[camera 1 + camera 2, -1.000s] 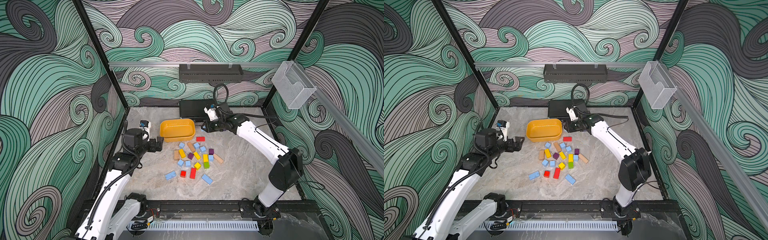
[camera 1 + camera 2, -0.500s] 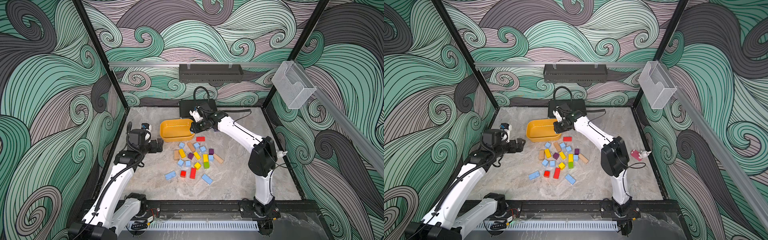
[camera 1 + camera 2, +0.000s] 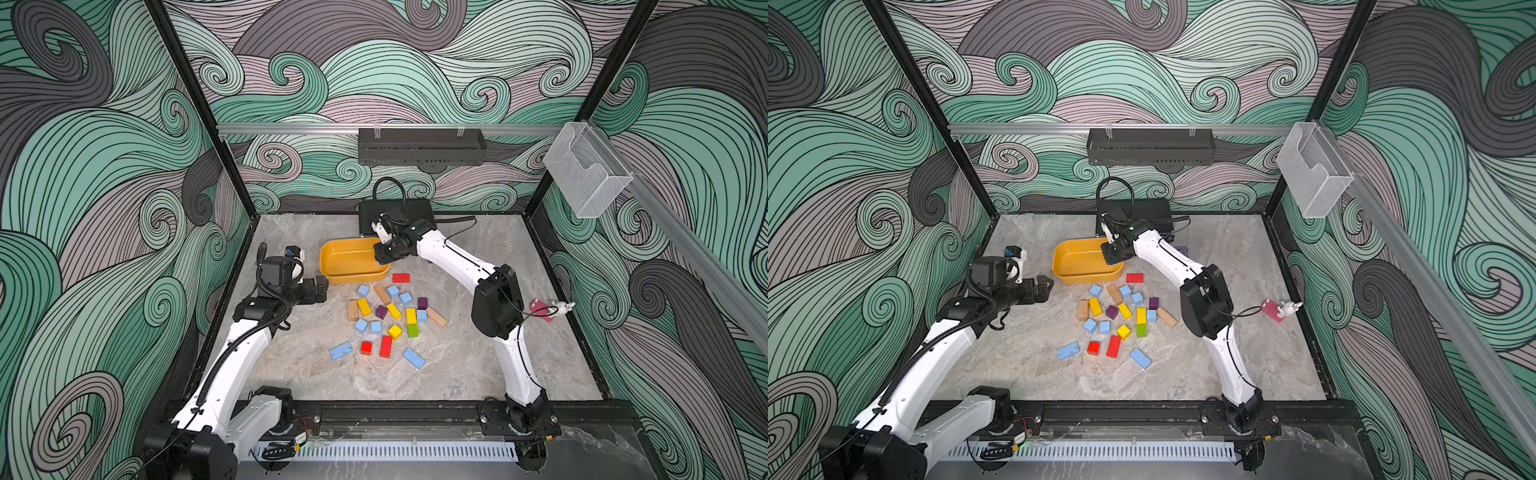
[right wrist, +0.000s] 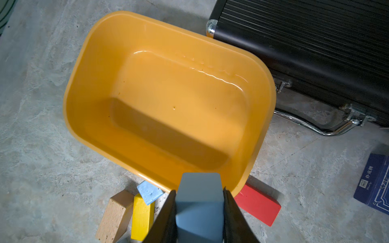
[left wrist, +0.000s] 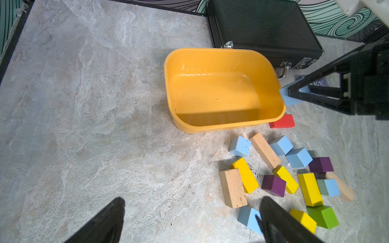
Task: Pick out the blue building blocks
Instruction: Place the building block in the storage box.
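While our right pincer (image 4: 199,190) grips a blue block (image 4: 200,210) by flat faces, lower centre of its wrist view, over the yellow tub (image 4: 67,98), we judge it light, rigid; left pincer (image 5: 192,202) gapes empty

Marble table (image 3: 457,374) — tub (image 3: 353,277), case (image 3: 415,208), blue blocks (image 3: 340,350).

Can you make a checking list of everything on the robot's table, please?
Surface: grey stone-look table, no spills seen.
Job's things: one blue block in the right claw at the rim of the yellow tub, which is empty; other blue blocks loose on the table.
Clutter: other-coloured blocks mixed in, black case, navy card box, pink toy.
Claws: left claw open, holding nothing; right shut on the blue block.
Cables: black cable loops above the right wrist.
Surroundings: wavy-patterned walls, black shelf, clear holder.
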